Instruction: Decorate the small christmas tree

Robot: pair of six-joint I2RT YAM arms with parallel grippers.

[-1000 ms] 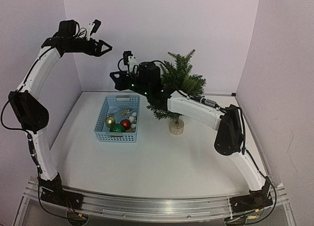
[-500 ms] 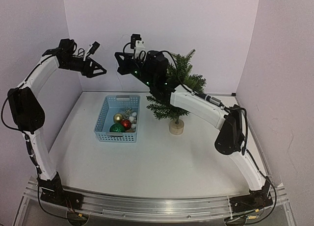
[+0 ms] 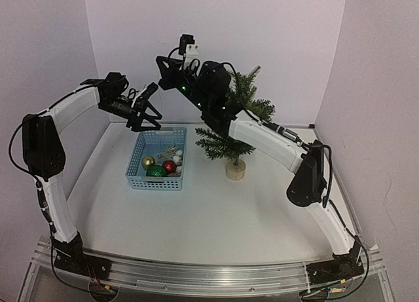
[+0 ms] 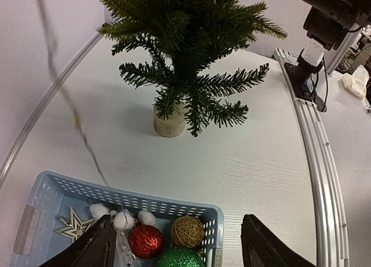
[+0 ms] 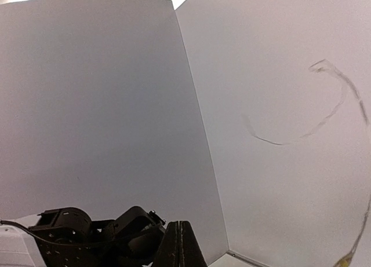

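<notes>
Spread apart with nothing between them, the jaws of the left gripper [image 4: 177, 220] point at a shallow downward slant, higher than the pale blue basket [image 3: 134, 178]. Nearest the arm bases, a broad stretch of white table [image 3: 209, 223] runs from the metal rail [image 3: 209, 276] up to the basket's near rim. Inside the basket sit a red ball [image 4: 145, 241], a green ball [image 4: 177, 259], a twine ball [image 4: 187, 231], white pompoms [image 4: 123, 219] and a pale star [image 4: 72, 225]. Just right of the basket, with a strip of table between them, the small christmas tree [image 4: 185, 41] stands upright on its wooden disc [image 3: 236, 169], well apart from the right side wall [image 3: 373, 118]. Higher and farther back, the right gripper [image 5: 179, 229] has its jaws pressed together, well out from the back wall [image 3: 281, 40]. A thin thread [image 4: 81, 135] hangs down toward the basket; whether those jaws pinch it cannot be told.
</notes>
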